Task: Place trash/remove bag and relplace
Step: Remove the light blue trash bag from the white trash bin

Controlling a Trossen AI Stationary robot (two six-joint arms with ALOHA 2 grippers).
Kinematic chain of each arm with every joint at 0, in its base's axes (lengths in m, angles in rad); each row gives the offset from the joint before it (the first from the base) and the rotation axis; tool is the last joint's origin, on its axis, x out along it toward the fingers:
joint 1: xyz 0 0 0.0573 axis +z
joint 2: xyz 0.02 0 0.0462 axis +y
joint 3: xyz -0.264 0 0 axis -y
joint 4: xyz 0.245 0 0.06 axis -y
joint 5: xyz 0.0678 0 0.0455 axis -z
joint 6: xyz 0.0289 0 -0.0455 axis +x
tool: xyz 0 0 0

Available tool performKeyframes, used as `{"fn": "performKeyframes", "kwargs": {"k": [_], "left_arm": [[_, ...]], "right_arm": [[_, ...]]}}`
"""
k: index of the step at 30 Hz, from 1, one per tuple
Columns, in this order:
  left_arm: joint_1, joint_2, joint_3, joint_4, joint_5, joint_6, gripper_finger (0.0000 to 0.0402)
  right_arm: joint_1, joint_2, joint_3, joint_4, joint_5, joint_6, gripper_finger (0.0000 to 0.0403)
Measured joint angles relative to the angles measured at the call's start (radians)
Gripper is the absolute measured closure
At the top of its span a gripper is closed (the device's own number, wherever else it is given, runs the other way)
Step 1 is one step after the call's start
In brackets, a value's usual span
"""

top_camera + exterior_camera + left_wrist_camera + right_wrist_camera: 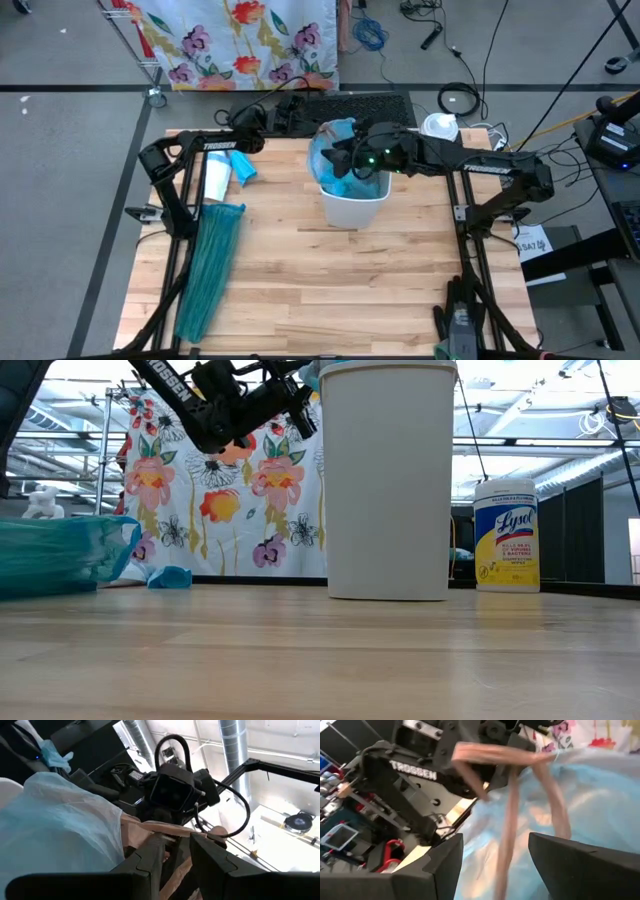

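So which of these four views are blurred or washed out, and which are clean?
Right wrist view: motion-smeared; the tan drawstring streaks across the pale-blue bag. Left wrist view: bright ceiling glare at the lower right, and its own fingers are soft. Low view: reasonably lit, so the white bin reads white against the floral curtain. High view: evenly lit and sharp.

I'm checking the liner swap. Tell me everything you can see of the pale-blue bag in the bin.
The bag is thin, translucent pale-blue plastic, crumpled and bunched. It sits in the white bin and rises above the rim on the far-left side. Tan drawstring loops are pulled out from its top. The left gripper has the drawstring between its fingers; the right gripper is open over the bag, the strings hanging between its fingers.
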Motion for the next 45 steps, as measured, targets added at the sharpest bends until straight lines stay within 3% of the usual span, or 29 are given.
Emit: {"fn": "performKeyframes", "kwargs": {"k": [8,20,28,36,40,45], "left_arm": [[-0.006,-0.013,0.000,0.009,0.003,-0.001,0.0302],[0.006,-0.037,0.046,0.006,0.002,-0.026,0.0302],[0.016,-0.037,0.068,-0.020,0.070,-0.026,0.0302],[0.021,-0.037,0.068,-0.120,0.092,-0.002,0.0302],[0.022,-0.037,0.068,-0.182,0.094,0.042,0.0302],[0.023,-0.037,0.068,-0.189,0.094,0.058,0.0302]], "right_arm": [[-0.046,0.011,0.000,0.230,-0.066,-0.102,0.0190],[-0.084,0.039,0.001,0.380,-0.147,-0.118,0.0190],[-0.087,-0.011,0.000,0.323,-0.160,-0.120,0.0190],[-0.096,-0.100,0.000,0.002,-0.148,0.003,0.0190],[-0.095,-0.094,0.000,-0.095,-0.149,0.064,0.0190],[-0.094,-0.054,0.000,-0.086,-0.153,0.074,0.0190]]}}
